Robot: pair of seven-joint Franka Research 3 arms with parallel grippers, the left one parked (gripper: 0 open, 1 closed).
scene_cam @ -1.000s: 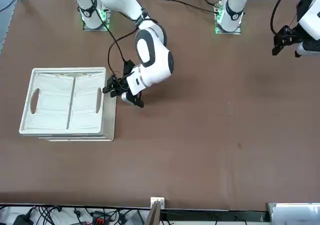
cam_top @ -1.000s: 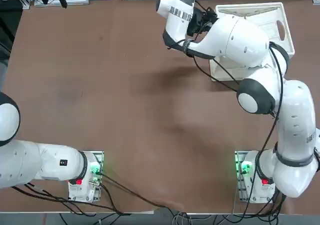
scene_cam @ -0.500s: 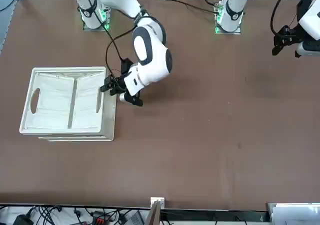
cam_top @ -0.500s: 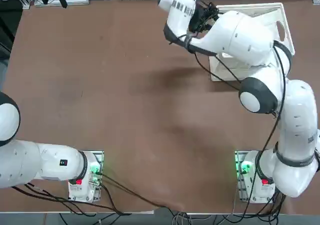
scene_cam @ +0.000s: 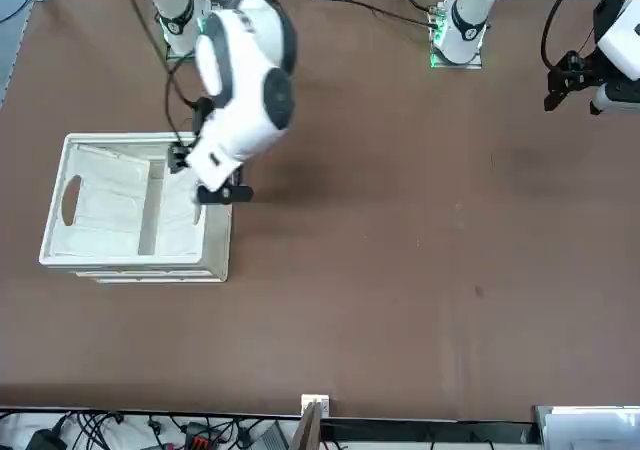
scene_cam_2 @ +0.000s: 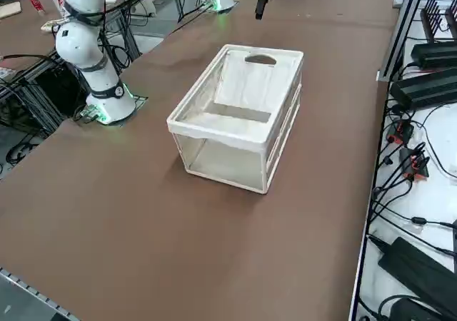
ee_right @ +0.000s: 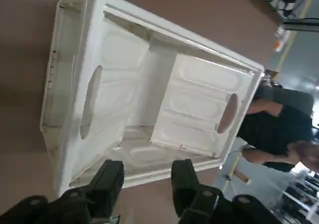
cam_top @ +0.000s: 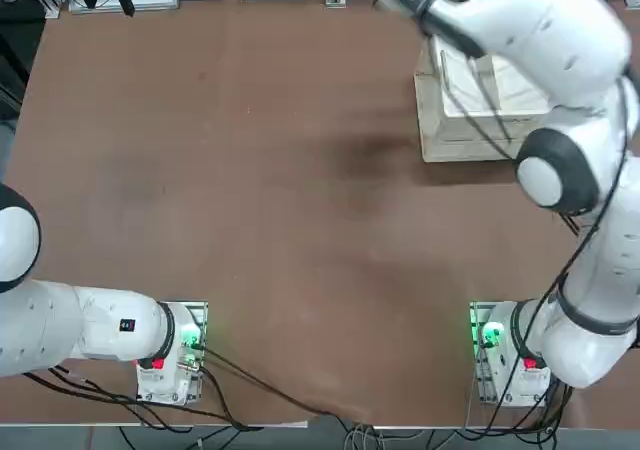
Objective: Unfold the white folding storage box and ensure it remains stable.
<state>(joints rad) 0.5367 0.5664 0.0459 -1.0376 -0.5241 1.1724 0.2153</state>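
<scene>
The white folding storage box (scene_cam_2: pixel 235 114) stands tall on the brown table, its thick rim raised above see-through side walls. It also shows in the front view (scene_cam: pixel 120 210) and, partly under my arm, in the top view (cam_top: pixel 470 130). Inside the box (ee_right: pixel 149 99), one end panel with an oval handle hole (ee_right: pixel 89 102) stands near its wall. The other end panel (ee_right: pixel 199 109) leans slanted across the interior. My right gripper (ee_right: pixel 146 181) hangs open above one short end of the box, clear of the rim, with nothing between its fingers. In the front view the gripper (scene_cam: pixel 208 182) is over the box's end nearest the table's middle.
Black devices and cables (scene_cam_2: pixel 421 85) lie along the table's edge beyond the box. A person in dark clothing (ee_right: pixel 279 129) is beside the table. Bare brown tabletop (scene_cam: pixel 420 250) stretches across the middle.
The box's inner panels have dropped further open as my right arm rose. The gripper, earlier at the rim's end, now hangs above it with fingers apart.
</scene>
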